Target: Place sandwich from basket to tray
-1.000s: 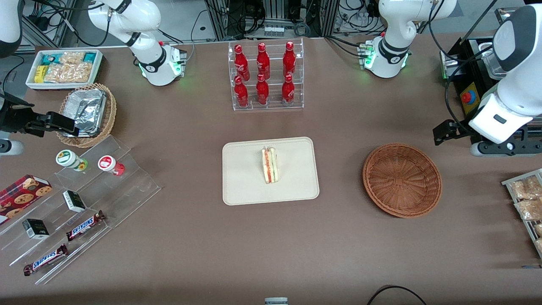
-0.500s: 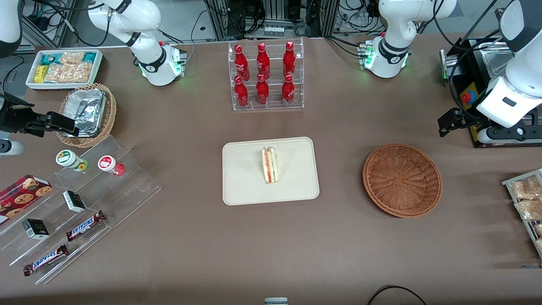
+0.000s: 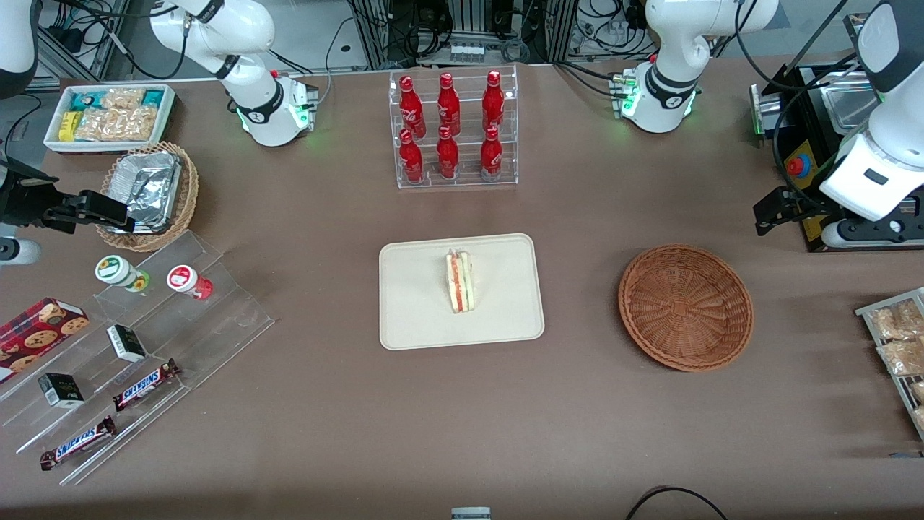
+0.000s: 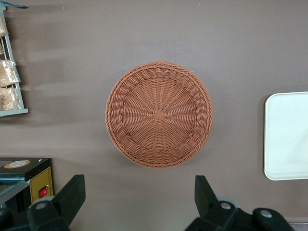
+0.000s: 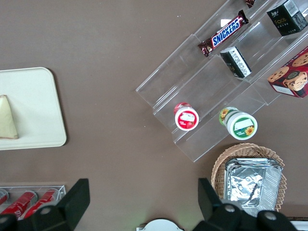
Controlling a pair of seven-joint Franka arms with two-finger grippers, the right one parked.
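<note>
The sandwich (image 3: 460,282) stands on its edge on the cream tray (image 3: 419,318) at the middle of the table, filling stripe facing up. The reddish-brown wicker basket (image 3: 686,307) sits beside the tray, toward the working arm's end, and holds nothing. My gripper (image 3: 768,214) hangs open and empty above the table, a little farther from the front camera than the basket. In the left wrist view the basket (image 4: 159,114) lies well below the open gripper (image 4: 138,185), with a corner of the tray (image 4: 288,139) beside it. The right wrist view shows the sandwich (image 5: 7,118) on the tray (image 5: 33,96).
A rack of red bottles (image 3: 453,130) stands farther from the front camera than the tray. A black box with a red button (image 3: 798,166) and a rack of snack packets (image 3: 899,339) flank the gripper. Clear stepped shelves (image 3: 144,347), a foil-lined basket (image 3: 151,191) and a white bin (image 3: 108,115) fill the parked arm's end.
My gripper has drawn away from the basket, moving farther from the front camera and toward the working arm's end. Sandwich, tray and basket have not moved.
</note>
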